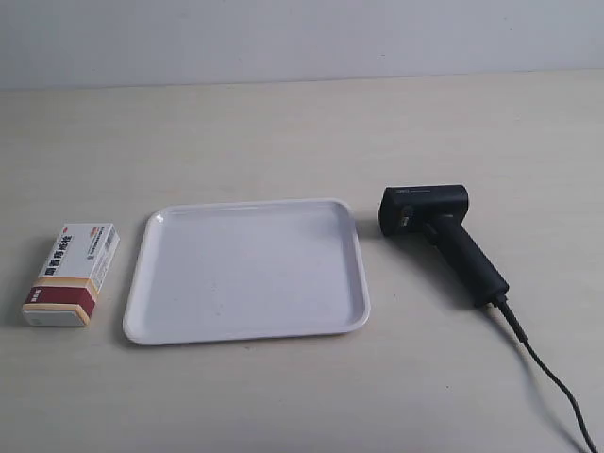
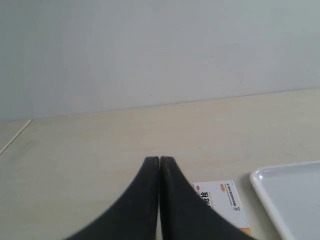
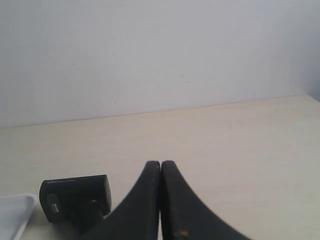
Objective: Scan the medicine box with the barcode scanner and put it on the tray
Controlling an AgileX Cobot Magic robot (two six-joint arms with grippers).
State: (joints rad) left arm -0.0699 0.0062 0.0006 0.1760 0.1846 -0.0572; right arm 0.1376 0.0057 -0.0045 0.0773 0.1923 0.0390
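Observation:
The white medicine box (image 1: 73, 274) with its dark red and tan band lies flat on the table, left of the white tray (image 1: 142, 283). The black barcode scanner (image 1: 439, 231) lies on its side right of the tray, cable trailing toward the front. No arm shows in the exterior view. In the left wrist view my left gripper (image 2: 160, 160) is shut and empty, above the table, with the medicine box (image 2: 225, 200) partly hidden behind one finger and the tray (image 2: 290, 195) beside it. My right gripper (image 3: 160, 163) is shut and empty, with the scanner (image 3: 75, 197) beside it.
The scanner's black cable (image 1: 552, 377) runs off the exterior view's lower right corner. A pale wall (image 1: 302, 38) stands behind the light wooden table (image 1: 302, 132). A corner of the tray (image 3: 12, 215) shows in the right wrist view.

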